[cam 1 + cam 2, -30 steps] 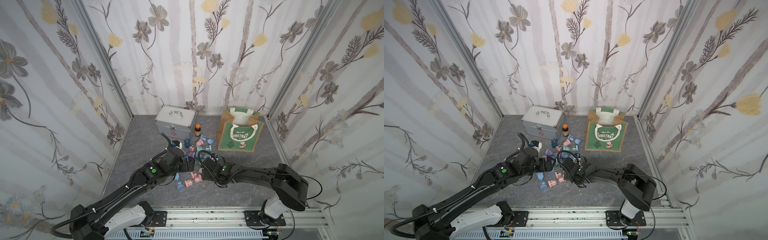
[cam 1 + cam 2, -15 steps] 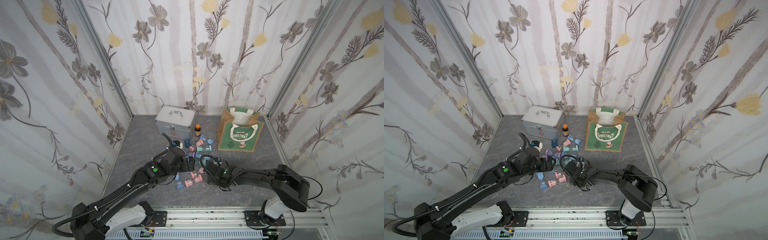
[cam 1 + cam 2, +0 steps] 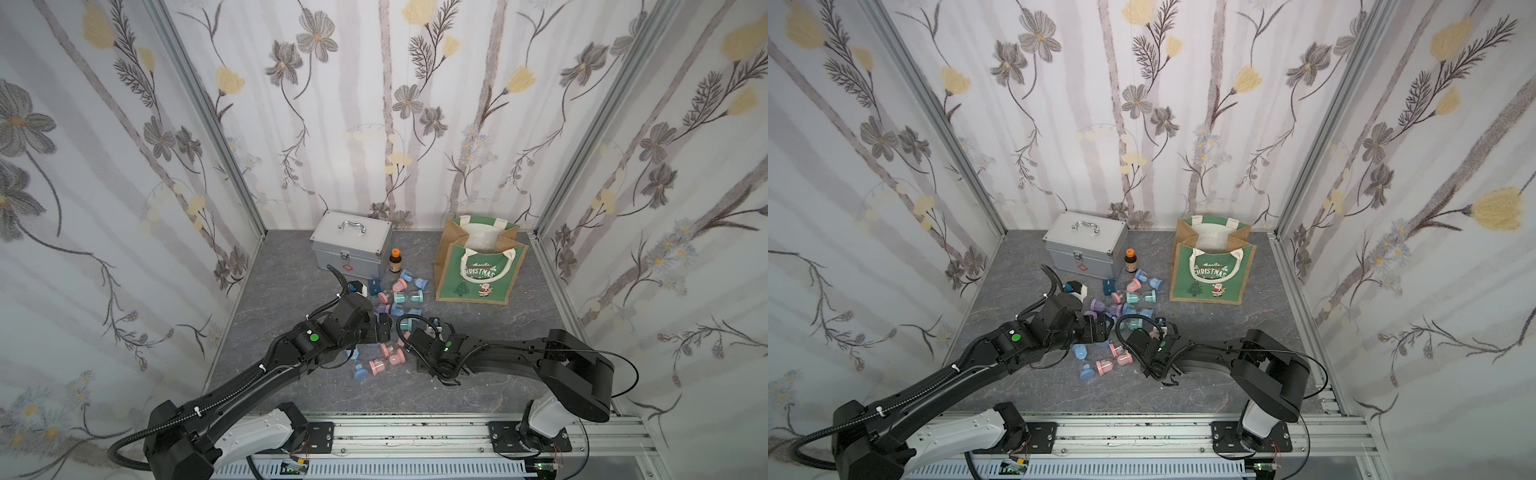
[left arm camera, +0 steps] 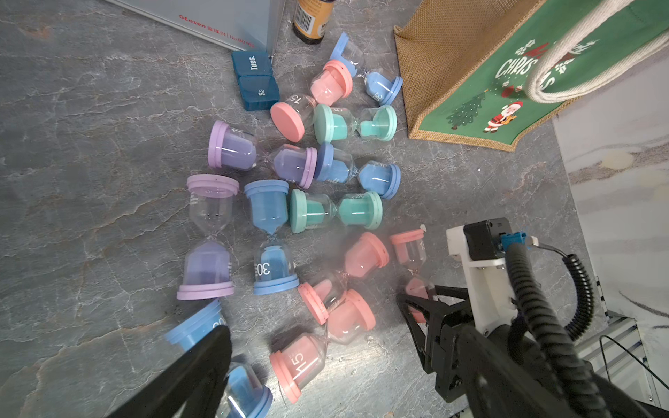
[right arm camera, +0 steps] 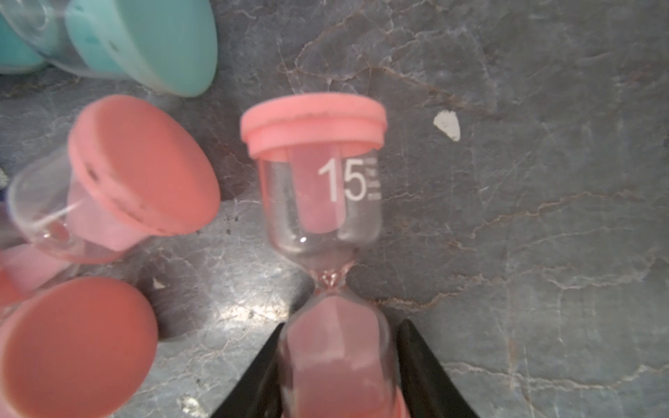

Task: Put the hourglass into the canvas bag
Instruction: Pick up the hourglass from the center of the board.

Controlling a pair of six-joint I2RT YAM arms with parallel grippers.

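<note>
In both top views the canvas bag [image 3: 478, 286] stands upright at the back with its mouth open, close beside the nearest hourglasses [image 3: 407, 297], so a drop from above looks easy. The right gripper [image 3: 409, 338] lies low at the heap's near edge. The left gripper [image 3: 384, 328] hovers just beside it, and I cannot tell how its jaws stand.

In the left wrist view the right gripper [image 4: 418, 296] reaches the outermost pink hourglass [image 4: 411, 253], likely chosen because no neighbour crowds that side.

In the right wrist view the jaws are clamped on the lower bulb of that pink hourglass [image 5: 325, 188], which seems not yet lifted off the tabletop [image 5: 525, 217]. The tabletop is grey, veined like stone, and floral wallpapered walls [image 3: 374, 104] close it in on three sides
</note>
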